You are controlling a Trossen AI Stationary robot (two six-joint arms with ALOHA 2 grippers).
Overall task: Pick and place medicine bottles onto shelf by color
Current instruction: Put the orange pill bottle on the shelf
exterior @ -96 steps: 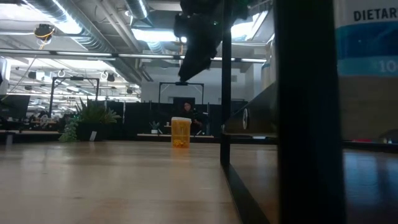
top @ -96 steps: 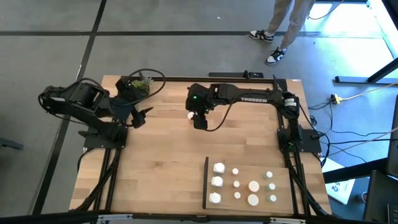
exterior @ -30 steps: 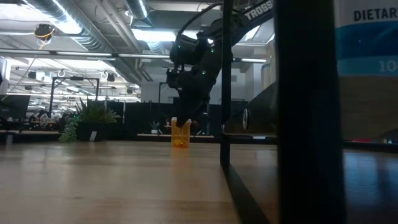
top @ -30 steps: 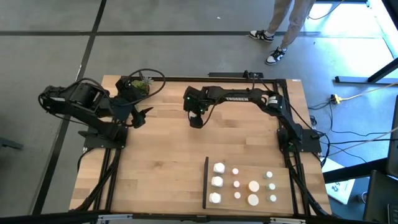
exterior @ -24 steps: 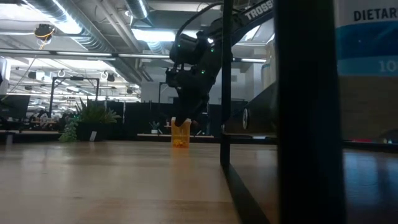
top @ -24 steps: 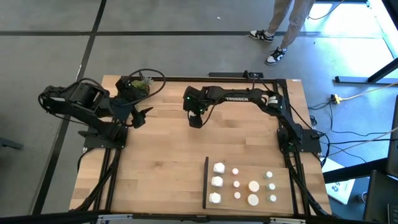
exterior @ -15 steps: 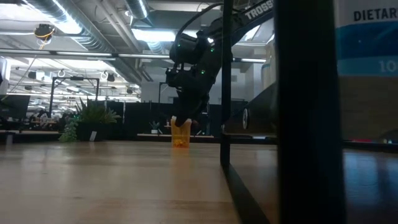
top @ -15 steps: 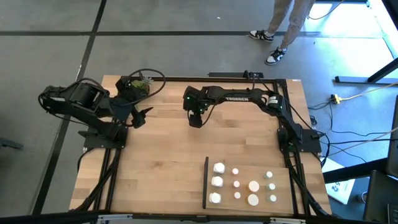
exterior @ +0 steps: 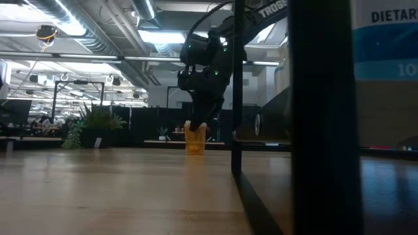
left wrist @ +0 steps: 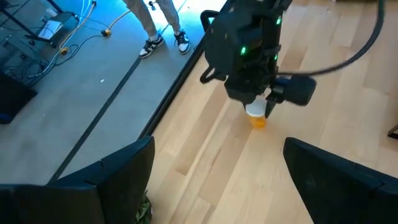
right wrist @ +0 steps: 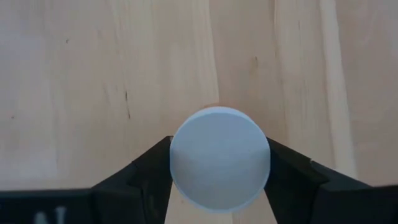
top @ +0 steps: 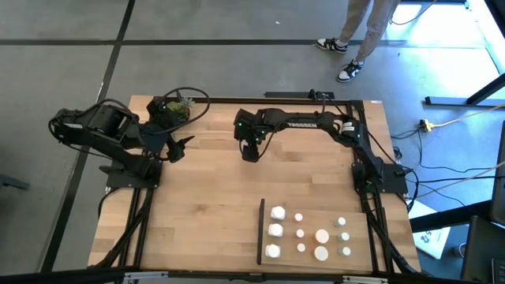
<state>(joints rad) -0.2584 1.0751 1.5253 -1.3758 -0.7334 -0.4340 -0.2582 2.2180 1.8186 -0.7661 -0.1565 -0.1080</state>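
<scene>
Medicine bottles and shelf, your stock now

You have one orange, white-capped bottle (exterior: 194, 142) upright mid-bench; eleven white bottles (top: 277, 213) stand in rows on the light-wood shelf (top: 312, 237).

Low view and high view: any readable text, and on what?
"DIETAR", cut off at the frame edge, on the white-and-blue label close to the low camera.
"10" below it, also cut off.
"TROSS", partly hidden, on the dark right arm.
White lettering on that arm in the high view: "TROSSEN".

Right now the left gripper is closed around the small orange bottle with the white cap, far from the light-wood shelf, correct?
Wrong arm: the right gripper grips the small orange bottle with the white cap, as the right wrist view shows. The rest holds; the light-wood shelf is far off.
</scene>
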